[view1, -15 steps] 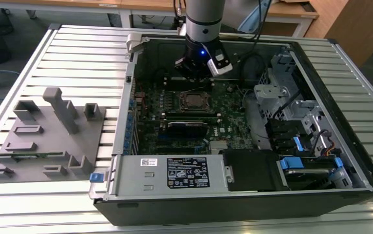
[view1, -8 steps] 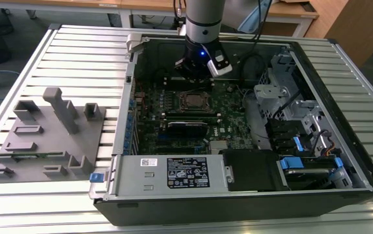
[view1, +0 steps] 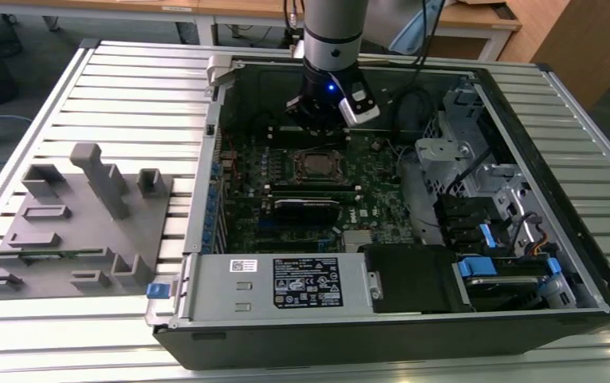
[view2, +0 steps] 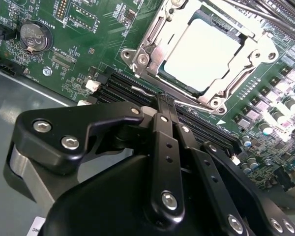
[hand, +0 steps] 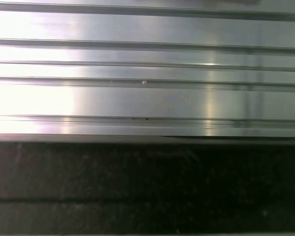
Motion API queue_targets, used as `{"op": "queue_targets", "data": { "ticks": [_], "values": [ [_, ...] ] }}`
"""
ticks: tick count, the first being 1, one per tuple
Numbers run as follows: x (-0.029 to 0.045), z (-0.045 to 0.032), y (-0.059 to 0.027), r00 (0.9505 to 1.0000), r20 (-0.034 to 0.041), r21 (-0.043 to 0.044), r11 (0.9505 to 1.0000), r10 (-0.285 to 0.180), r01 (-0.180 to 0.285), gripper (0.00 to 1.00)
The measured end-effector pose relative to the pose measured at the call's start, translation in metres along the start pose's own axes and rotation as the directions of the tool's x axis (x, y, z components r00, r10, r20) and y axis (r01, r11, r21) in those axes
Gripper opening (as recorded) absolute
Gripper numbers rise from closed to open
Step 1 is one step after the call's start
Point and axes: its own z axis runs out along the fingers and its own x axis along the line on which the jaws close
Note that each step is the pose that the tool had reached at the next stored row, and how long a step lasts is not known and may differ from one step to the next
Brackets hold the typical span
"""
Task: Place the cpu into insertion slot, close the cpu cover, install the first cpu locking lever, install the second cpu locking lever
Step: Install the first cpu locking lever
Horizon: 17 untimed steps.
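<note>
Just beside the cpu cover (view2: 155, 44) around the cpu (view2: 201, 54), the pincer (view2: 163, 102), closed and empty

Robotics lab or test workshop. Evidence: slatted aluminium bench (view1: 123, 88), opened computer tower (view1: 390, 351) at centre, grey fixture block (view1: 71, 231) at 9 o'clock, wooden desks (view1: 230, 9) at 12 o'clock.

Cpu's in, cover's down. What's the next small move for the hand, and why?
Probably ease the shut hand across to the socket's near edge, ready to press a lever home. The cpu sits in the socket, the cover lies flat around it, and the empty hand's tips hang just off that edge. I can't tell whether either lever is latched.
</note>
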Motion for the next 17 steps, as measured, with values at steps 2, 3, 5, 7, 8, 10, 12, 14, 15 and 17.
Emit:
{"op": "queue_targets", "data": {
  "ticks": [2,3,5,7,8,10,12,14,15,17],
  "values": [
    [0.0000,0.0001,0.0007,1.0000,0.0000,0.0000,1.0000,0.000,0.000,0.11],
    [0.0000,0.0001,0.0010,1.0000,-0.0001,0.0000,1.0000,0.000,0.000,0.11],
    [0.0000,0.0001,0.0010,1.0000,0.0000,0.0000,1.0000,0.000,0.000,0.11],
    [0.0000,0.0004,0.0010,1.0000,-0.0001,0.0000,1.0000,0.000,0.000,0.11],
    [0.0000,0.0008,0.0010,1.0000,0.0001,-0.0001,1.0000,0.000,0.000,0.11],
    [0.0001,0.0015,0.0009,1.0000,0.0001,0.0001,1.0000,0.000,0.000,0.11],
    [0.0001,0.0022,0.0008,1.0000,0.0002,0.0007,1.0000,0.000,0.000,0.11],
    [0.0002,0.0028,0.0006,1.0000,0.0002,0.0018,1.0000,0.000,0.000,0.11],
    [0.0001,0.0031,0.0006,1.0000,0.0002,0.0026,1.0000,0.000,0.000,0.11],
    [0.0002,0.0036,0.0005,1.0000,0.0001,0.0045,1.0000,0.000,0.000,0.11]
  ]
}}
